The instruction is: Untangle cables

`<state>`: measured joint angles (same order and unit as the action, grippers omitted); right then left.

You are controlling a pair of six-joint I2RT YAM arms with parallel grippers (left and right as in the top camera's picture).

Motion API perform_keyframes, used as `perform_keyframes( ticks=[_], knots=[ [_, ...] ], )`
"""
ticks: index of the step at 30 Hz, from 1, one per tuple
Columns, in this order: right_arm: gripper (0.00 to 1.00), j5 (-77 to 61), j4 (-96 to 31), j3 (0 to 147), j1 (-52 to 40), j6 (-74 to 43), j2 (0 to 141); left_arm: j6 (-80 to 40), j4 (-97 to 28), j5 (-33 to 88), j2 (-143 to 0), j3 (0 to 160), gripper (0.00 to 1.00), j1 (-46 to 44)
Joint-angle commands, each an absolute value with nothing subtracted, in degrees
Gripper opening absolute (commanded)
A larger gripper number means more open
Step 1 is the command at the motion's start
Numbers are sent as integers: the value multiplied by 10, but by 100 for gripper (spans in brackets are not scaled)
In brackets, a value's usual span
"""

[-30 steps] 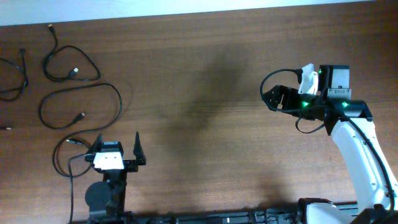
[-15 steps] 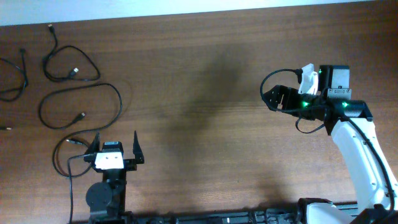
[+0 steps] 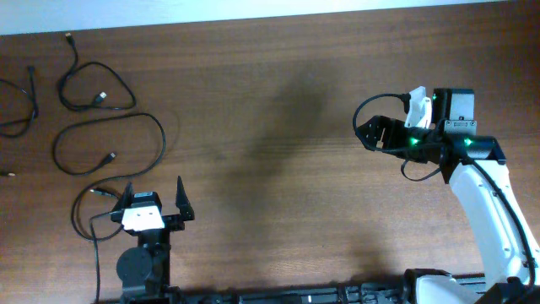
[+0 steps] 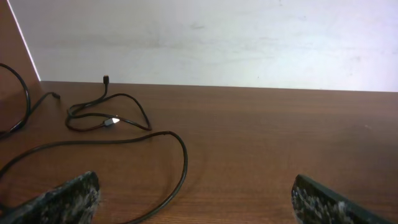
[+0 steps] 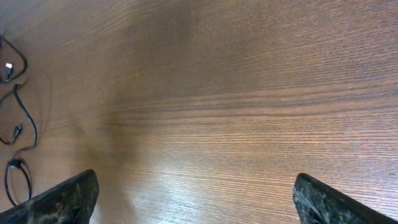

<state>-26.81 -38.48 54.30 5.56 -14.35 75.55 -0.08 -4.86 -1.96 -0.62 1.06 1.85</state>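
Several thin black cables lie apart as loose loops on the left of the wooden table. One loop (image 3: pixel 94 89) with a silver plug lies at the back. A bigger loop (image 3: pixel 110 139) lies in front of it. Another cable (image 3: pixel 24 108) is at the far left edge. A small loop (image 3: pixel 84 211) lies just left of my left gripper (image 3: pixel 154 189), which is open and empty. The left wrist view shows the big loop (image 4: pixel 181 158) just ahead of the open jaws (image 4: pixel 196 204), with the back loop (image 4: pixel 127 99) beyond. My right gripper (image 3: pixel 364 133) is open and empty at the right, far from the cables (image 5: pixel 22 115).
The wooden table (image 3: pixel 270 101) ends at a white wall (image 4: pixel 236 37) along its far edge. The right arm's own thick black wire (image 3: pixel 371 105) loops above its gripper.
My left gripper has shifted slightly to the left and turned a little. It stays open. The right arm and the cables have not moved.
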Motion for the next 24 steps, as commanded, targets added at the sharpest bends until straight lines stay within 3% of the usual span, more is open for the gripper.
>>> perform_keyframes(
  ticks=[1,8,17,24],
  knots=[
    [99,-263,-383,541,53,-139,754,-8,-46,-24,-3,5,99,22],
    [99,-263,-383,541,69,-139,697,-8,-46,-24,-3,5,98,22],
    [99,-263,-389,415,30,-139,326,-8,-46,-24,-3,5,99,22],
    [99,-167,-348,306,30,-124,101,-8,-46,-24,-3,5,98,22]
  ],
)
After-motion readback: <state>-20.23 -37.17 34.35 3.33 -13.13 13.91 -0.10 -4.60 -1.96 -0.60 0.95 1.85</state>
